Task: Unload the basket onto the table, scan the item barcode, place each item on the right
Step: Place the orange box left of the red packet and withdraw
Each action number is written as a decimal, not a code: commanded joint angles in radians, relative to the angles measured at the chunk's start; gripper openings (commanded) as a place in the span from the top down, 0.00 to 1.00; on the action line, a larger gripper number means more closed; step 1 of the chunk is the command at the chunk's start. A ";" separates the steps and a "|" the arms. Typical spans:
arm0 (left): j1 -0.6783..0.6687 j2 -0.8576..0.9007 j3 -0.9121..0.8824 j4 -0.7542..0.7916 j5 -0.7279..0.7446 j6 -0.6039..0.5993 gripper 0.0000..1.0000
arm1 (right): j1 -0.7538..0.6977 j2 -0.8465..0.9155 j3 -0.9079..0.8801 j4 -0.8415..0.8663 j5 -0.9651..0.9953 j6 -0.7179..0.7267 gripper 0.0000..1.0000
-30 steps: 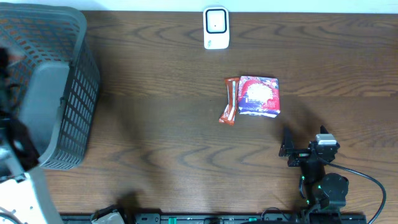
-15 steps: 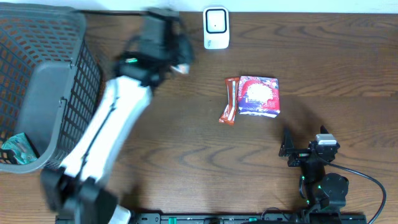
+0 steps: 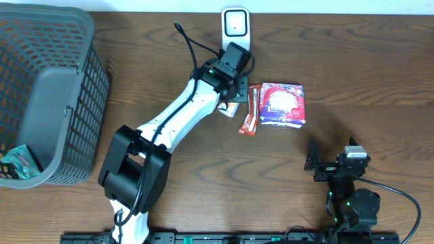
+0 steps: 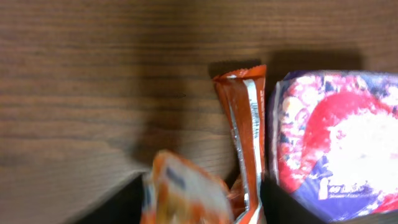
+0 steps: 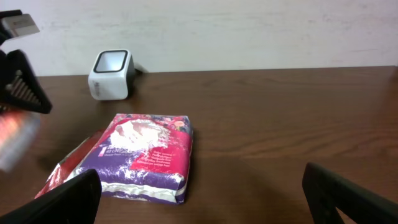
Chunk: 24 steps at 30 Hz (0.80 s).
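My left gripper (image 3: 232,93) hovers just left of an orange-red bar (image 3: 249,110), below the white scanner (image 3: 235,30). In the left wrist view its jaws (image 4: 196,208) stand apart, and a blurred orange-and-white packet (image 4: 186,193) sits loose between them, with a gap to the right finger. The orange-red bar (image 4: 245,130) lies on the wood next to a purple-and-red pack (image 4: 336,143). My right gripper (image 3: 324,165) rests near the front right, open and empty (image 5: 205,199), facing the purple pack (image 5: 149,155) and the scanner (image 5: 111,73).
A grey mesh basket (image 3: 81,102) stands at the far left with a teal packet (image 3: 17,163) inside. The left arm (image 3: 176,118) stretches diagonally across the middle of the wooden table (image 3: 203,176).
The left arm swung from the basket across the table to beside the orange-red bar, carrying the small packet. Its jaws have spread apart around the packet. The right arm has not moved.
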 commanded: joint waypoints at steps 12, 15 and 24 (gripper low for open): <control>0.422 -0.418 0.132 0.026 -0.379 0.140 0.02 | -0.018 -0.006 -0.002 -0.003 0.009 0.000 0.01; 0.610 -0.471 0.132 0.003 -0.624 0.242 0.02 | -0.018 -0.006 -0.002 -0.004 0.009 0.000 0.01; 1.061 -0.410 0.078 -0.281 -0.769 -0.020 0.02 | -0.018 -0.006 -0.002 -0.004 0.009 0.000 0.01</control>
